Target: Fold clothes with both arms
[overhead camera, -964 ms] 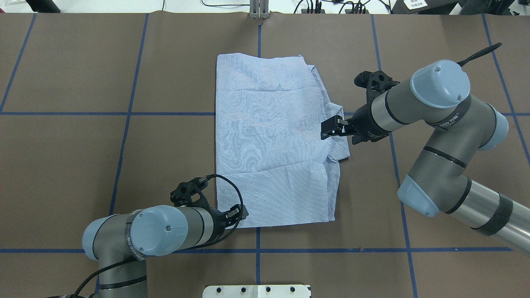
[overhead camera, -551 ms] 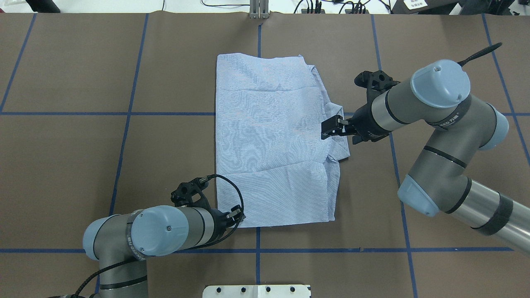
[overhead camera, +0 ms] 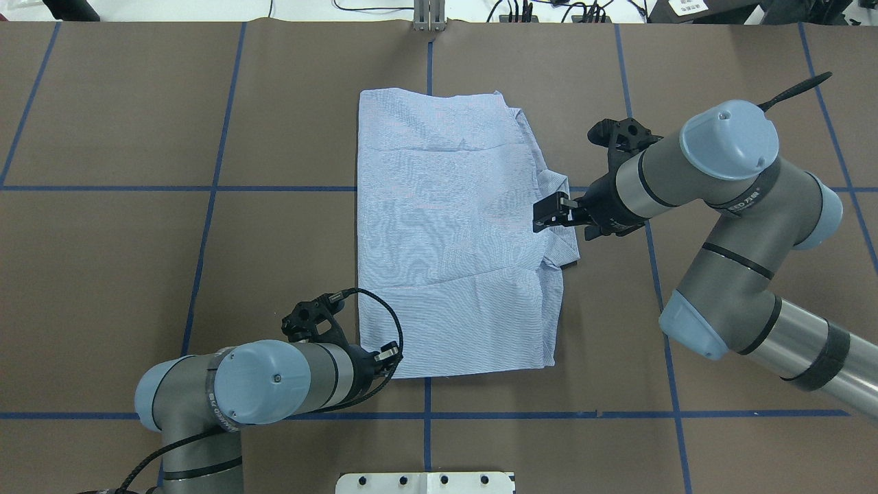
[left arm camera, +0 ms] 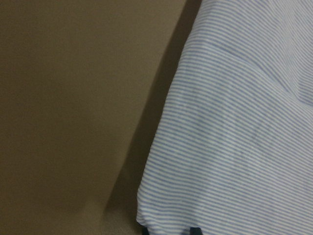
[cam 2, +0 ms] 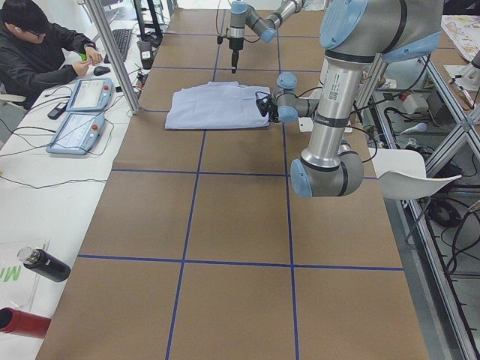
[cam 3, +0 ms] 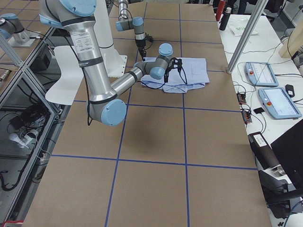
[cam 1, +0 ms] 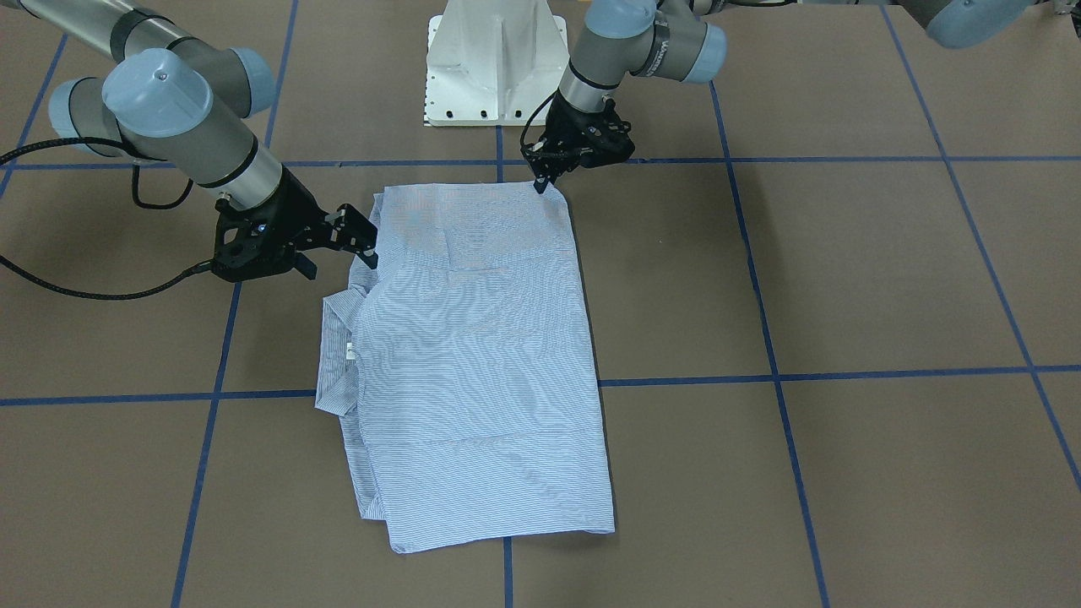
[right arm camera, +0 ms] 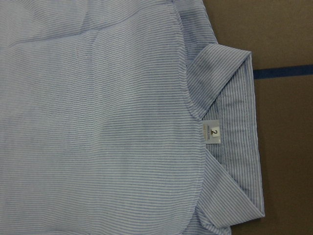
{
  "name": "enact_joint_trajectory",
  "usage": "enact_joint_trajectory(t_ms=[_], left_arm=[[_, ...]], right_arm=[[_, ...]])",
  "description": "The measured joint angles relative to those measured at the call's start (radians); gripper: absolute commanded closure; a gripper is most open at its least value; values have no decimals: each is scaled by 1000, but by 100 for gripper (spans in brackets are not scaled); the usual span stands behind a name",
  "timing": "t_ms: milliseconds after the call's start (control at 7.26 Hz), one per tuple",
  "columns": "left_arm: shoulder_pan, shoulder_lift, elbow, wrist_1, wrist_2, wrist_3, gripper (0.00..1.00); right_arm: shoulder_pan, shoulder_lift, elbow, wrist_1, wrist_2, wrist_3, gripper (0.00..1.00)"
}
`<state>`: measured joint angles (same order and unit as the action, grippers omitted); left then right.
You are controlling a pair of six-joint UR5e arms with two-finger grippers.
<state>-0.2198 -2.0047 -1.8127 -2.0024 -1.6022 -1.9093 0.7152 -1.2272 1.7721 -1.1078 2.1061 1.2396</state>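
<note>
- At the lower left of the overhead view, your left gripper (overhead camera: 389, 355) is still at the near corner of the shirt (overhead camera: 446, 240). Whether its jaws grip the hem cannot be told.
- Centre frame, the shirt lies part-folded on the worktop (overhead camera: 137, 240), unmoved.
- Right of centre, your right gripper (overhead camera: 547, 211) stays over the collar (right arm camera: 234, 98), jaws apart, holding nothing.
- Likely the next fold has not started.

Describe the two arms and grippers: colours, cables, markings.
Both the left arm and right arm are grey-and-silver tubes with light blue joint caps and black bands. Left gripper and right gripper: black, two-finger. A black cable loops at the left wrist; a braided cable trails off the right. Small lettering near a right joint, unreadable.
</note>
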Motion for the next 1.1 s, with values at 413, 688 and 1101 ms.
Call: enact_joint_trajectory(t_ms=[413,688,1101], left_arm=[[0,-7,-59,53,-4,0,100],[0,-13,-84,73,-5,-1,100],[0,-15,-88,76,-5,-1,100]], right_arm=[[-39,-2,15,-1,-14,144,0],[-139,-5,23,-10,-112,313,0],[-262,-6,72,-167,-230,410,0]])
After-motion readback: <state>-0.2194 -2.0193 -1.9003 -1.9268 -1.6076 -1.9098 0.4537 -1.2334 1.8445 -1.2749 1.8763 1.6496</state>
